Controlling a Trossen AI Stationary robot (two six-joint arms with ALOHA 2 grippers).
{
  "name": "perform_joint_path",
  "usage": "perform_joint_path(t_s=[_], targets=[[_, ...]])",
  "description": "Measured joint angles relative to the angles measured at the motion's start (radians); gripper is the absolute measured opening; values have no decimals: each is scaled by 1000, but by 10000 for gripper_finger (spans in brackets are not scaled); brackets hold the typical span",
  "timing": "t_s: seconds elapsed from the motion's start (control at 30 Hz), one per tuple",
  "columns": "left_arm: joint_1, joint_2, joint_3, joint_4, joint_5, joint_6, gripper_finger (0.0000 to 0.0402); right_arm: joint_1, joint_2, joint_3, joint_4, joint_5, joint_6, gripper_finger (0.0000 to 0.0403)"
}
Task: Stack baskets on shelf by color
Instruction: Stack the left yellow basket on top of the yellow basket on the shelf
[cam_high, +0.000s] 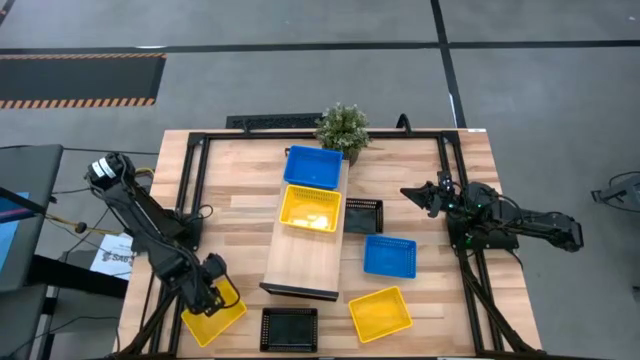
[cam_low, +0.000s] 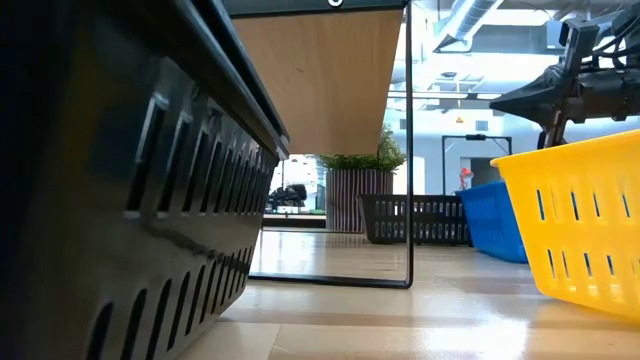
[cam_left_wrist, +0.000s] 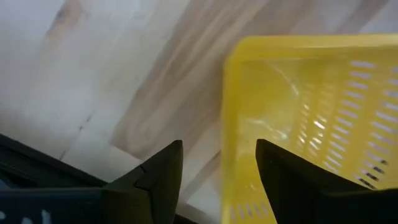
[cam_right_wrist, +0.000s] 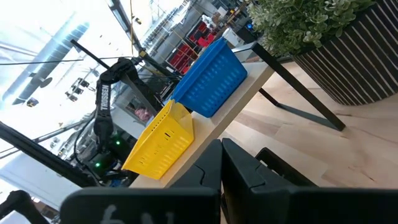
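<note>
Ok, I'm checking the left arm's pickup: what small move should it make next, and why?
Probably lower a little and close: the open left gripper straddles the near wall of the yellow basket on the table, one finger inside, one outside, nothing gripped yet.

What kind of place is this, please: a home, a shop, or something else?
Probably a robotics lab or workshop hall. The wooden table stands on a grey concrete floor with hazard-striped marking, exposed ducts run overhead, and two robot arms are mounted at the table.
</note>
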Motion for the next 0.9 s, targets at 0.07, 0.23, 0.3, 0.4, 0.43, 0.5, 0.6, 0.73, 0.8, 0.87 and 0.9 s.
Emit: perform_joint_path(t_s=[0.07,0.23,0.3,0.4,0.43,0.5,0.6,0.73,0.8,0.87,0.9], targets=[[0,0,-18,15,20,-6,179,0,0,0,0,0,0,26],[0,0,-43,54,69,-14,108,0,0,0,0,0,0,26],[0,0,-43,61,69,-11,66,0,0,0,0,0,-1,26],[0,0,-43,67,69,-20,12,0,0,0,0,0,-1,26],[0,0,-43,67,67,-29,9,0,0,0,0,0,-1,26],[0,0,-43,68,66,-48,6,0,0,0,0,0,-1,26],[0,0,-27,63,38,-79,2,0,0,0,0,0,-1,26],[1,-1,19,59,-20,-107,1,0,0,0,0,0,-3,26],[2,-1,43,58,-28,-120,0,0,0,0,0,0,-4,26],[3,-1,70,57,-26,-140,0,0,0,0,0,0,-4,26],[3,-4,87,58,-16,-145,0,0,0,0,0,0,-4,26]])
